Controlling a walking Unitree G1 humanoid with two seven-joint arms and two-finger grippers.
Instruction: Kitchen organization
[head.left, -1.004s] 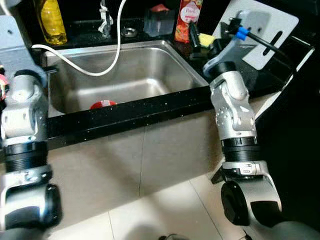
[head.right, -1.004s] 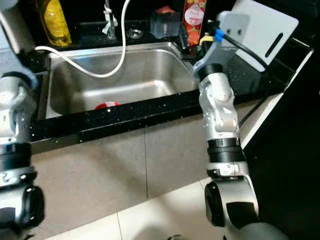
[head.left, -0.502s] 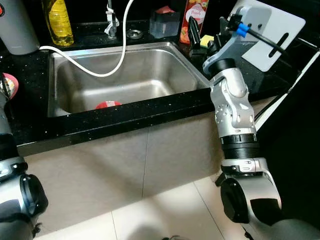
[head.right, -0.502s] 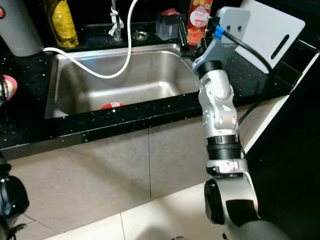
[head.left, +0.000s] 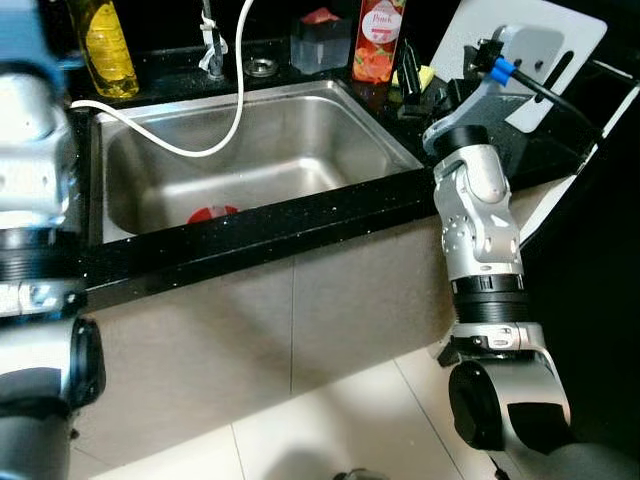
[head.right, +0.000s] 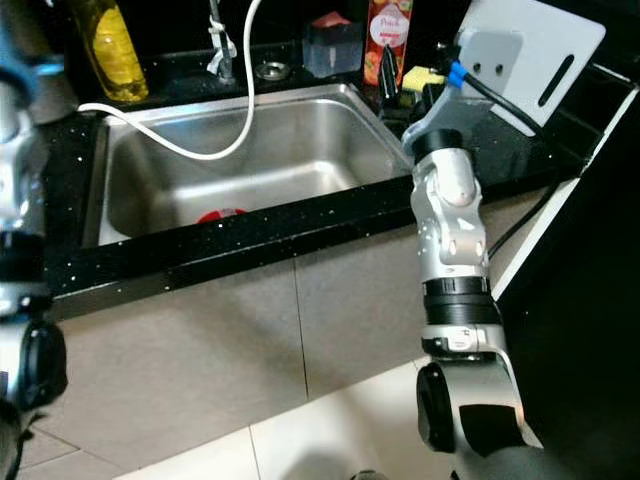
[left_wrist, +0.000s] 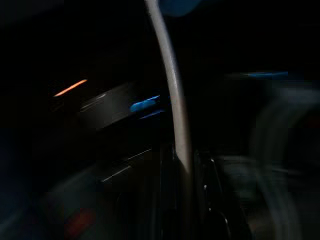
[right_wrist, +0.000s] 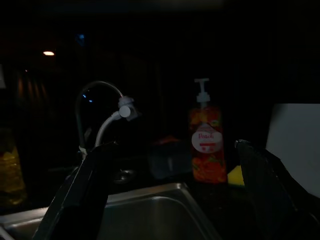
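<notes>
A steel sink (head.left: 300, 140) is set in a black countertop (head.left: 250, 225), with a red object (head.left: 208, 214) lying at its front wall. A white hose (head.left: 170, 145) runs from the faucet (head.left: 208, 40) across the basin. My right arm (head.left: 478, 200) reaches over the counter at the sink's right rear corner. Its gripper (right_wrist: 175, 146) is open, holds nothing, and faces the red soap dispenser (right_wrist: 206, 150) and the yellow sponge (head.left: 428, 75). My left arm (head.left: 35, 150) stands raised at the left edge. The left wrist view is dark and blurred, with a pale, thin handle held between the gripper's fingers.
A yellow bottle (head.left: 100, 45) stands at the back left. A clear container (head.left: 320, 40) sits behind the sink. A white cutting board (head.left: 580, 35) leans at the back right. Tiled floor (head.left: 330, 420) lies below the cabinet front.
The camera has swung a little. My left arm, low half a second ago, has come up along the left edge. My right arm stays near the sink's right rear corner.
</notes>
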